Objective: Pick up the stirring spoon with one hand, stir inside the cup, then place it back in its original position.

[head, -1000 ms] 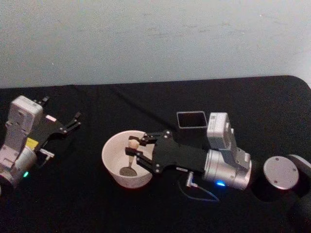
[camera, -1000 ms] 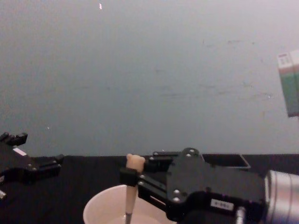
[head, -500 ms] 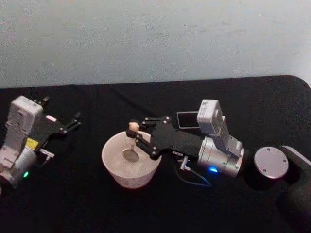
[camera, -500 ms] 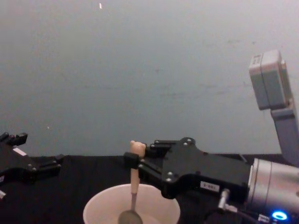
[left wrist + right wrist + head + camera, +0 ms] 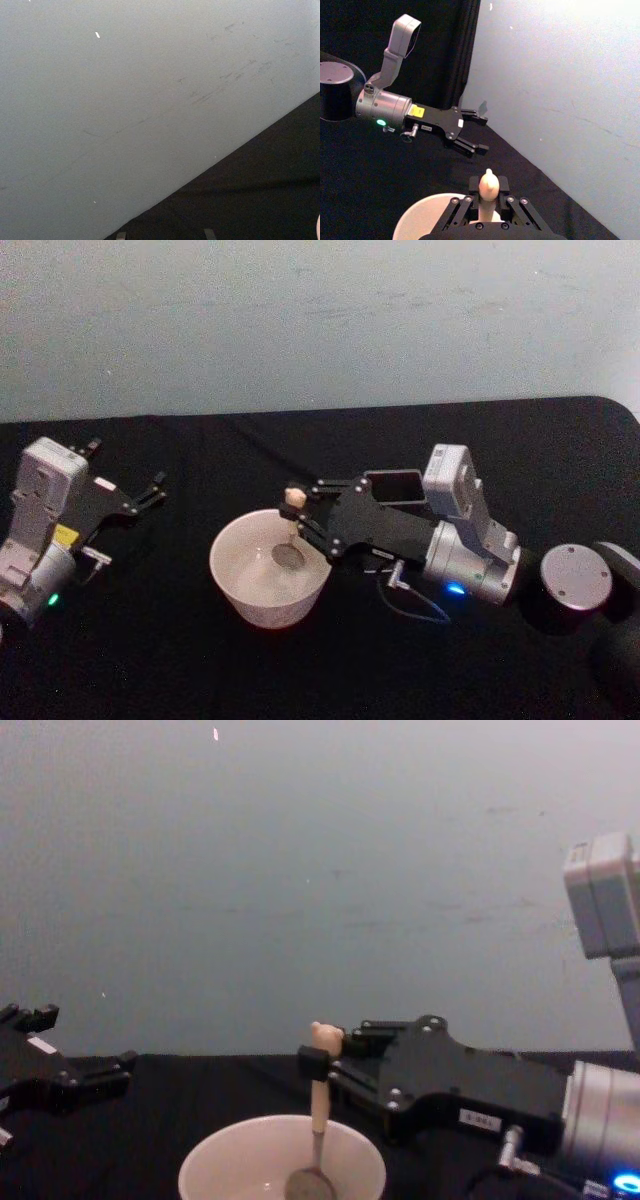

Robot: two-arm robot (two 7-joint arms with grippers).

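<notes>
- Two grippers logged in head view: right gripper [image 5: 304, 508] at centre frame, jaws pinching the stirring spoon [image 5: 319, 1115] just below its bear-head knob; left gripper [image 5: 126, 462] parked at left edge above the black table [image 5: 150, 670], jaws spread, holding nothing.
- Spoon near upright, dark bowl end down inside the cup [image 5: 262, 608], toward its right side; contact with the bottom not discernible.
- Holder box [image 5: 396, 474] upper right of the cup, just behind the right gripper's body; nothing seen in it.
- Handling, judged: light, stiff, thin, probably smooth, so prone to swivelling in a pinch. Best held high on the stick, knob acting as a stop.
- Cup likely light; may slide if knocked at the rim.
</notes>
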